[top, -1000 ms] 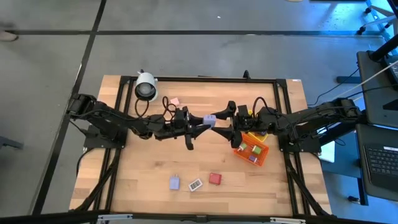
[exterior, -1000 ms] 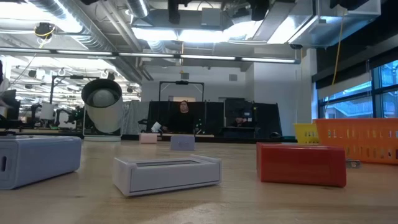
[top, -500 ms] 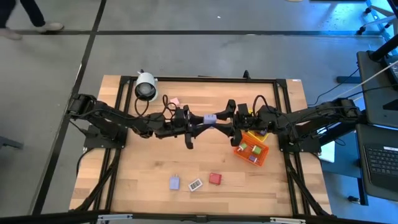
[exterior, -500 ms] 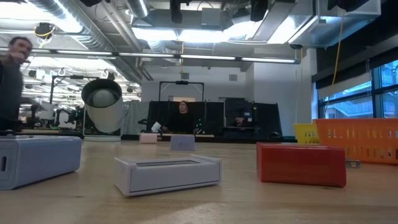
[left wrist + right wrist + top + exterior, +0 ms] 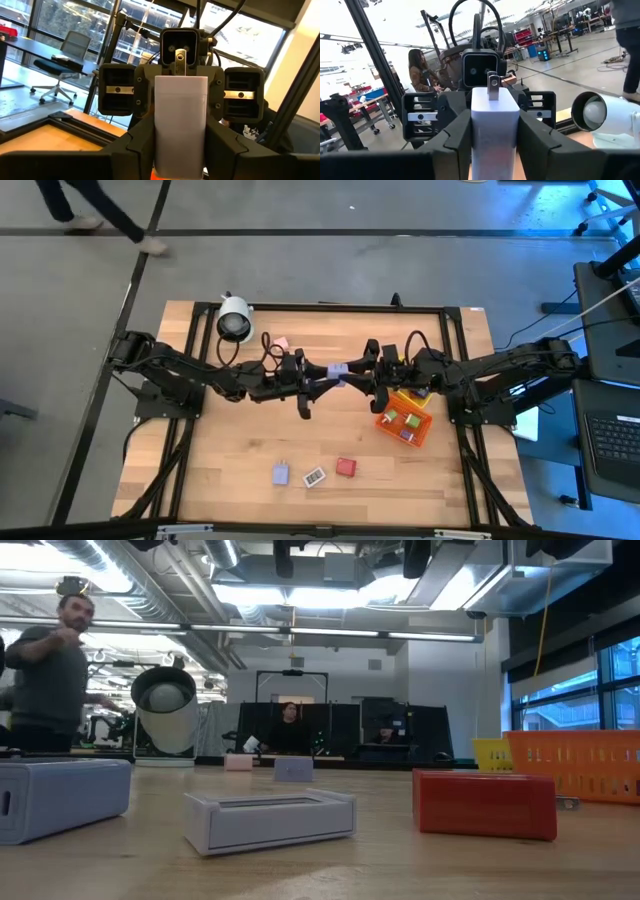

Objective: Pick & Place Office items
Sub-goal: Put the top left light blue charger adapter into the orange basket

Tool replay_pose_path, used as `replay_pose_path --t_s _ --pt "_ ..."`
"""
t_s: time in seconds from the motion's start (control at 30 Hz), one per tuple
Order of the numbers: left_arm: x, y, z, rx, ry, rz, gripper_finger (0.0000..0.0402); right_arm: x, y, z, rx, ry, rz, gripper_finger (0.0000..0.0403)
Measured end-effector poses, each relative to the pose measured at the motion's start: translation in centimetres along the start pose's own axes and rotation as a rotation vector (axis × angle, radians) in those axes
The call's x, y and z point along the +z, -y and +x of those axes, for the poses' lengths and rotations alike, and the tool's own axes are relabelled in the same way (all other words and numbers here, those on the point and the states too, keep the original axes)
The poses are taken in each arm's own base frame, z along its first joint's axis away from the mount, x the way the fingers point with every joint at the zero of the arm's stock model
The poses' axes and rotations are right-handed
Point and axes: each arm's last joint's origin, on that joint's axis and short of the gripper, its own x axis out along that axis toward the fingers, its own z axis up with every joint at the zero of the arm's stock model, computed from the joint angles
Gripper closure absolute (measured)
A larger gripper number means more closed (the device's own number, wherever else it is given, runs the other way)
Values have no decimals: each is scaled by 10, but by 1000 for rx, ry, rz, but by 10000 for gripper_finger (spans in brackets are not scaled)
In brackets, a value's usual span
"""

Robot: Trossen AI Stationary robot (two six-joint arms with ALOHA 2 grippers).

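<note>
Both hands are gripping one lavender block (image 5: 338, 369) above the counter (image 5: 230, 460)!
Left hand (image 5: 328, 374) and right hand (image 5: 352, 370) are clamping it between them; three pieces are lying nearer the counter's front edge.

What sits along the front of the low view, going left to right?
Lavender block → white block → red block → orange bin.
</note>
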Motion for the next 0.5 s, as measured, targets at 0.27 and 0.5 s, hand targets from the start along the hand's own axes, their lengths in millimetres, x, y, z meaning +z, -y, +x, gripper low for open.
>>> replay_pose_path --t_s 0.27,0.5 --pt "-2 1 -1 10 -8 -17 229 -3 5 0 -27 -45 76 281" --pt "-3 1 -2 15 -33 -82 189 -8 8 -3 -1 -144 94 281"
